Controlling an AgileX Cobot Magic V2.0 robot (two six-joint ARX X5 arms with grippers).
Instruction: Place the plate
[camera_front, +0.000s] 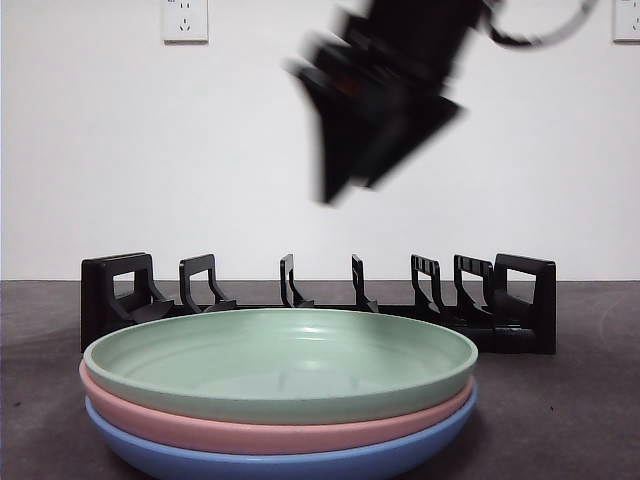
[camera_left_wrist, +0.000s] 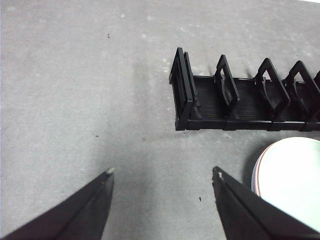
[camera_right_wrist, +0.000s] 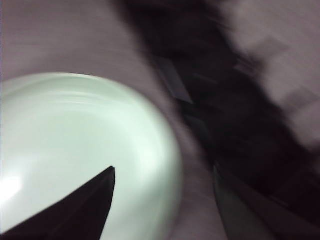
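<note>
Nearest me, green plate (camera_front: 280, 365) tops the pink (camera_front: 270, 432) and blue (camera_front: 280, 462) stack before the far rack (camera_front: 320, 300); right gripper (camera_front: 345, 190), wide and empty, hangs above, presumably to lift it rackward.

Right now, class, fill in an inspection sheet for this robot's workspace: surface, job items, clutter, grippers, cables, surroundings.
Surface: dark grey table, speckled.
Job's things: three stacked plates: green plate on top, pink plate under it, blue plate at the bottom; black rack behind them, every visible slot without a plate.
Clutter: nothing seen.
Grippers: right gripper open, blurred, above the green plate's edge, holding nothing; left gripper open over bare table beside the rack's end.
Cables: one dark cable looping off the arm.
Surroundings: white wall, two sockets.
</note>
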